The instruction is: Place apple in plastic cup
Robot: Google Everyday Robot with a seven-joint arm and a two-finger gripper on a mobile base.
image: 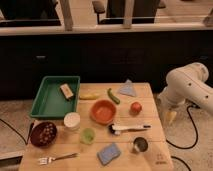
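The apple (136, 107), small, round and red-orange, sits on the wooden table (155, 160) to the right of the orange bowl (103, 111). A small green see-through plastic cup (88, 135) stands upright toward the front, below and left of the bowl. A white cup (72, 121) stands just left of it. My gripper (171, 116) hangs from the white arm (187, 87) off the table's right edge, pointing down, to the right of the apple and apart from it. It holds nothing that I can see.
A green tray (50, 102) with a tan block (66, 91) is at back left. A banana (90, 96), green vegetable (113, 96), grey-blue cloth (128, 89), brush (127, 129), metal cup (140, 145), blue sponge (109, 153), fork (57, 158) and dark bowl (43, 133) also lie here.
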